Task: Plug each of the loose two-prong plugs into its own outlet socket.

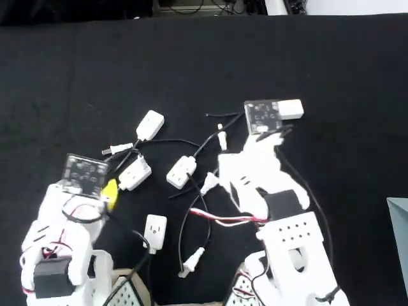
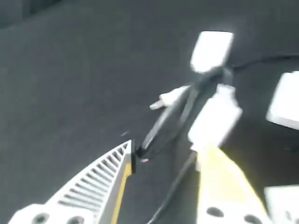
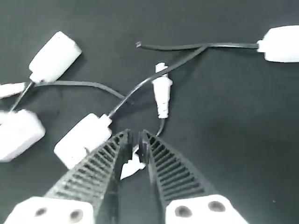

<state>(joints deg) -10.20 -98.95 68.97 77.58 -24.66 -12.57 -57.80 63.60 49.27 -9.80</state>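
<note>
Several white outlet sockets lie on the black table: one [image 1: 151, 125] at the back, two [image 1: 135, 172] [image 1: 182, 171] in the middle, one [image 1: 155, 229] near the front. Loose plugs lie at the left [image 1: 118, 149], centre back [image 1: 222, 137] and front [image 1: 191, 261]. My left gripper [image 2: 163, 154] is open over a black cable, just short of a socket [image 2: 215, 116] and a plug [image 2: 170, 97]. My right gripper [image 3: 134, 137] is closed to a narrow gap above a white plug [image 3: 133, 165], which lies beside that arm [image 1: 209, 183]. Another plug [image 3: 162, 91] is just beyond.
A further socket [image 1: 292, 108] sits at the back right beside the right arm's camera board. Black cables loop between sockets and plugs across the middle. Red and white wires [image 1: 223, 220] trail from the right arm. A grey object [image 1: 400, 223] pokes in at the right edge.
</note>
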